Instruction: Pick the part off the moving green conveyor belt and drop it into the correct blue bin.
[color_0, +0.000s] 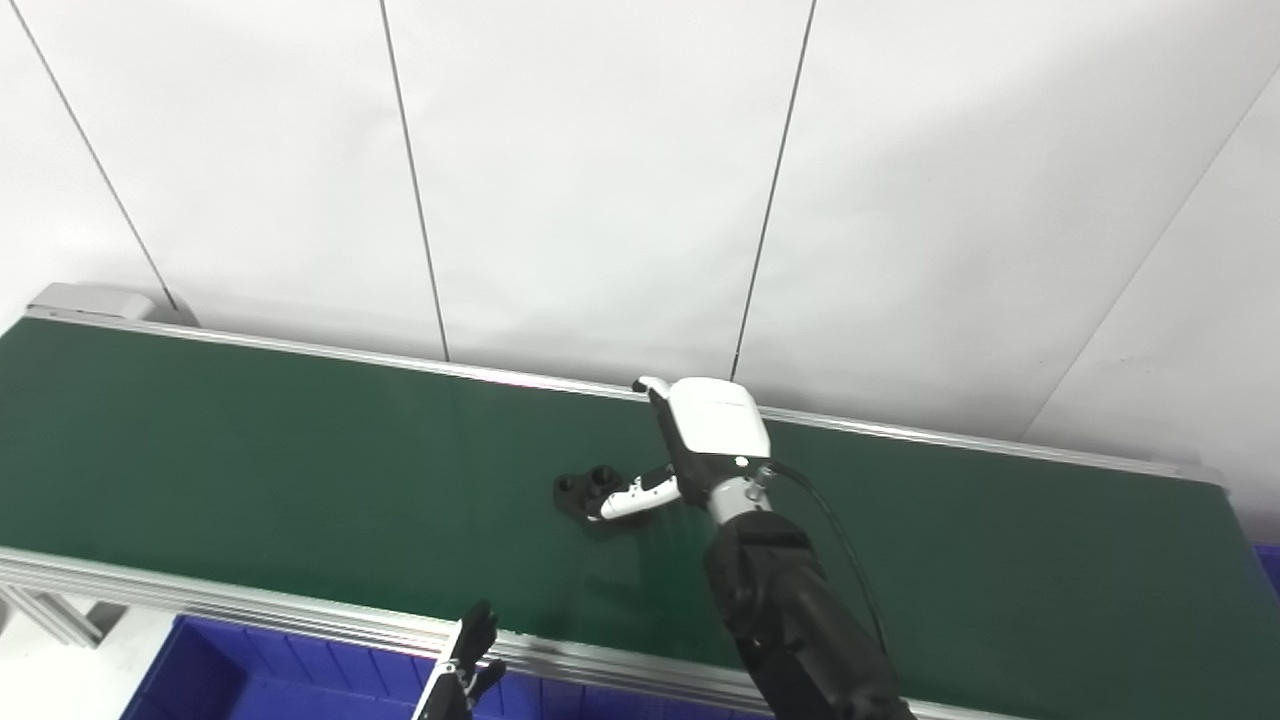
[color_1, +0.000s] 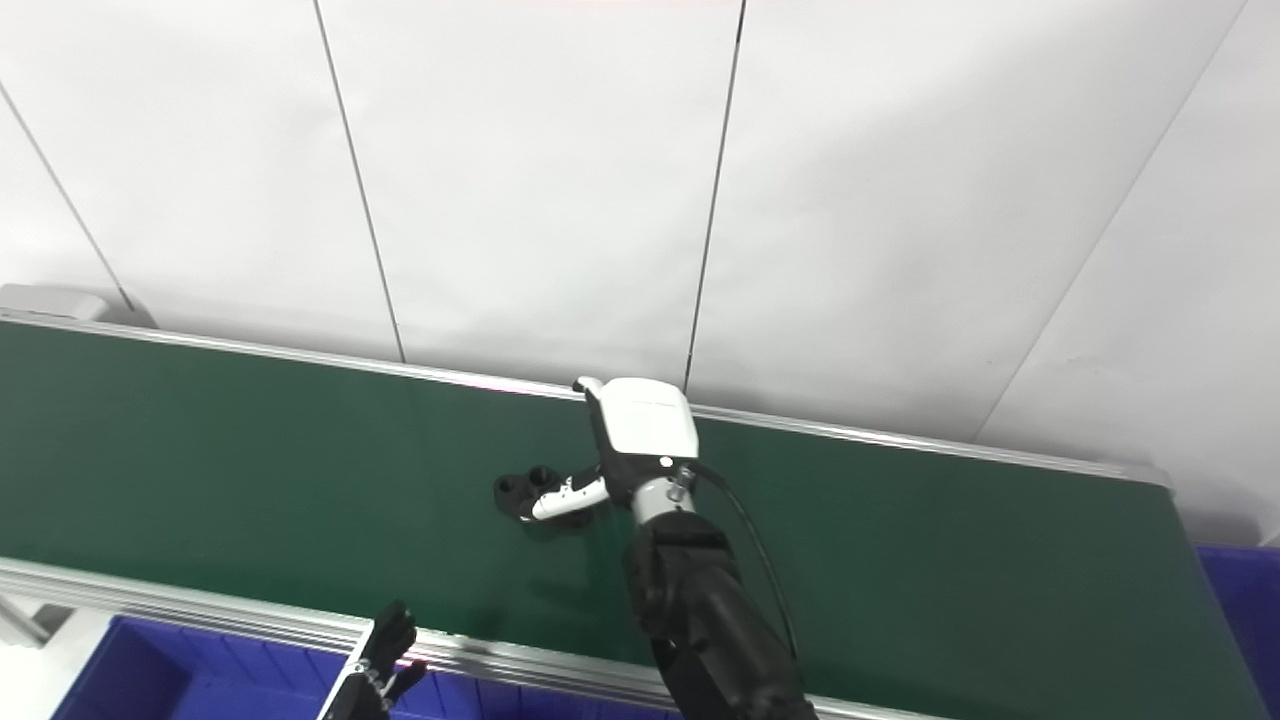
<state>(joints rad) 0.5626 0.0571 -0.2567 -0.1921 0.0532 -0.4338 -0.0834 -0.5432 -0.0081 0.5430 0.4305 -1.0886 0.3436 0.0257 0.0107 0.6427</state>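
A small black part (color_0: 583, 491) with round bosses lies on the green conveyor belt (color_0: 250, 450), near its middle. My right hand (color_0: 700, 435), white-backed on a black forearm, hovers just right of the part with its fingers apart. Its thumb (color_0: 640, 495) reaches over the part's near right side; whether it touches I cannot tell. The part also shows in the right eye view (color_1: 525, 492). My left hand (color_0: 470, 650) is low at the picture's bottom edge, in front of the belt's near rail, with only its dark fingers showing and nothing in it.
A blue bin (color_0: 250, 680) sits below the belt's near aluminium rail (color_0: 300, 615) at the bottom left. The edge of another blue bin (color_1: 1245, 600) shows past the belt's right end. A white panelled wall stands right behind the belt.
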